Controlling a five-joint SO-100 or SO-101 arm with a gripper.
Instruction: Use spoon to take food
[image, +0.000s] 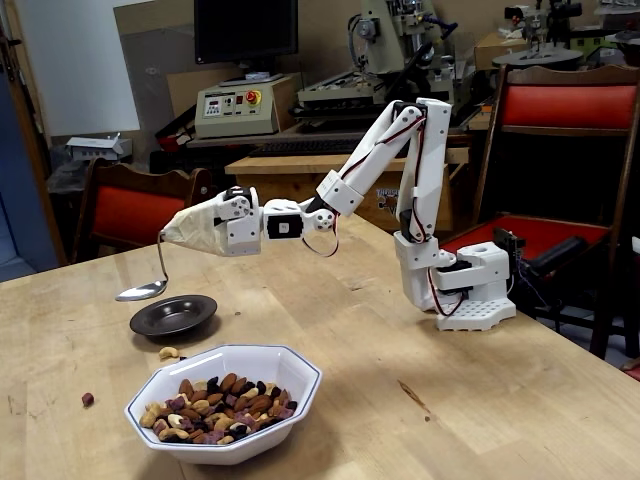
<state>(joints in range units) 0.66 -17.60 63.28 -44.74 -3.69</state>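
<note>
In the fixed view, the white arm reaches left over the table. Its gripper (182, 232), wrapped in beige tape, is shut on the spoon's handle. The silver spoon (141, 291) hangs below the gripper, bowl roughly level, just above and left of the dark round dish (173, 316). I see nothing in the spoon's bowl. The food (222, 405), mixed nuts and dried fruit, fills the white octagonal bowl (290, 367) at the front, below and right of the spoon. One pale nut (168, 353) lies on the table between dish and bowl.
A small dark bit (88, 399) lies on the wood left of the bowl. The arm's base (470, 295) stands at the table's right. Red chairs (135, 212) and a workbench with machines stand behind the table.
</note>
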